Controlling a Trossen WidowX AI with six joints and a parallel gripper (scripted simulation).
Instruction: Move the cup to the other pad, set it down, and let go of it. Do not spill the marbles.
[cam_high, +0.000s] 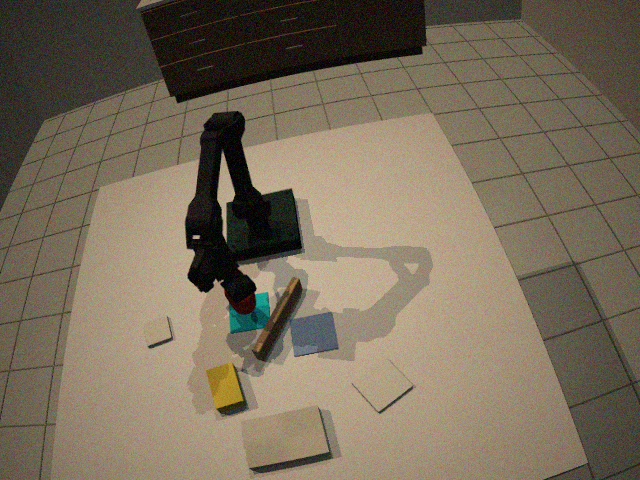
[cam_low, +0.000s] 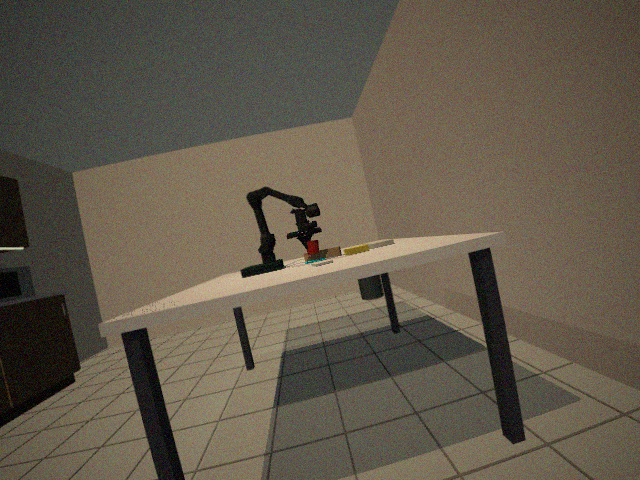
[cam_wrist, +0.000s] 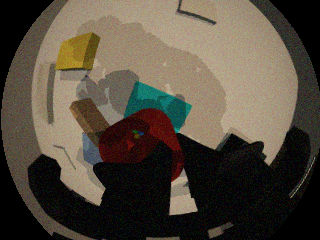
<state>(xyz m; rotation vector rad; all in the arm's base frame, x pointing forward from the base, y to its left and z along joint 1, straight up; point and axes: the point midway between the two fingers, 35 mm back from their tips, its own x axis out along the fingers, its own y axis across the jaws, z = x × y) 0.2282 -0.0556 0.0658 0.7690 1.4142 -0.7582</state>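
- Right now your claw (cam_high: 241, 298) is clamping the red cup (cam_high: 242, 303), and the cup is sitting over the near-arm corner of the teal pad (cam_high: 249, 313); from the exterior view you cannot tell whether its base is touching the pad or hanging just above it.
- You are looking into the cup from the wrist view, where a few small coloured marbles (cam_wrist: 138, 134) are showing inside; the cup appears roughly upright.
- You are working beside a wooden bar (cam_high: 277, 325) lying between the teal pad and the blue pad (cam_high: 313, 333). If blue is your target, a low sideways carry is risking a knock against the bar, which could jolt or tip the cup.
- You are risking a spill if the wrist tilts during travel or if you stop sharply; the marbles are loose and would likely roll out over the rim.
- You are gripping a narrow part of the cup, probably the wall or rim, so a hard bump could be twisting it in the grip.
- You are also risking a topple on release if the base is resting half off a pad edge, or if you open while the cup is above the tabletop (cam_high: 465, 289).
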